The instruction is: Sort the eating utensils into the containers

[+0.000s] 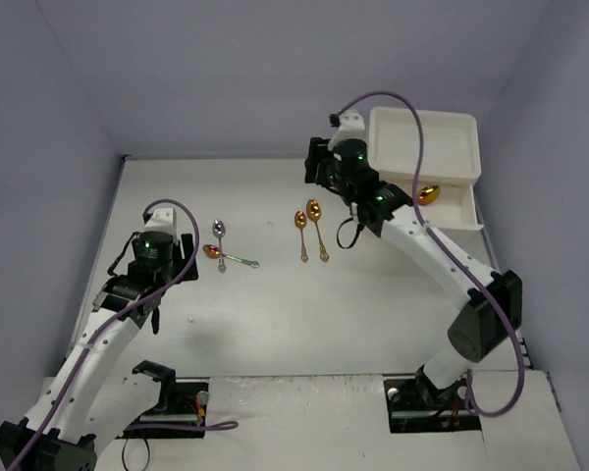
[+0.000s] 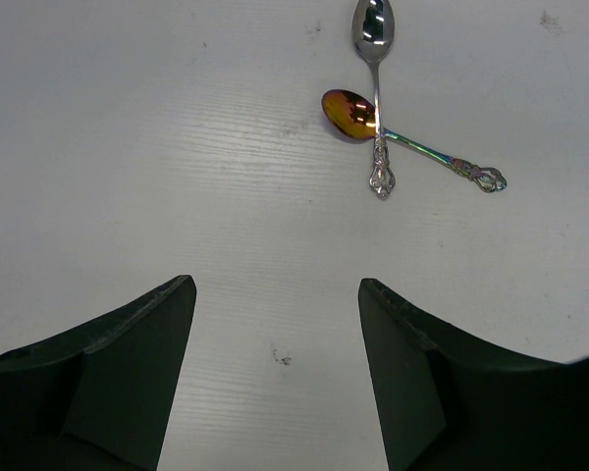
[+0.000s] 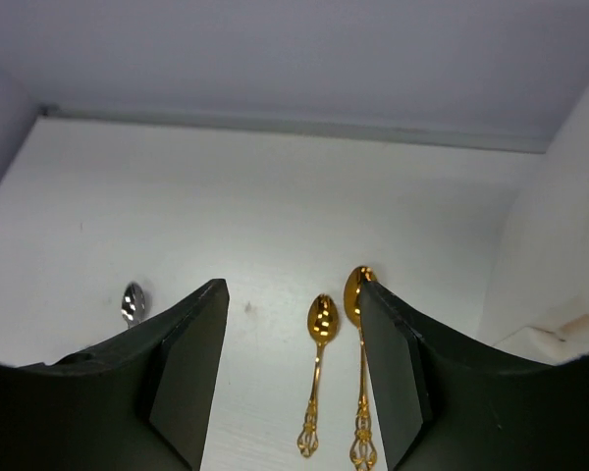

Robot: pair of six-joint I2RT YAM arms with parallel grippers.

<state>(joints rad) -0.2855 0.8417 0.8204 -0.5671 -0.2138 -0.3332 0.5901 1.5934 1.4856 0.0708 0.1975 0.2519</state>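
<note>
Nearest, the left gripper point(image 2: 275, 285) is held over the table point(image 1: 275, 314), its jaws apart with nothing between them. Just beyond it, a silver spoon point(image 2: 376, 88) is laid near-to-far, bowl pointing away, across an iridescent spoon point(image 2: 344, 113) whose handle is angled off to the right. Farther on, a pair of gold spoons point(image 3: 322, 316) is laid side by side, long axes near-to-far, bowls away. Beyond them the right gripper point(image 3: 293, 285) is held with jaws parted and empty. At the far right, a gold utensil point(image 1: 428, 193) is seen lying obliquely in the open drawer point(image 1: 456, 206) of the cabinet point(image 1: 422, 137).
</note>
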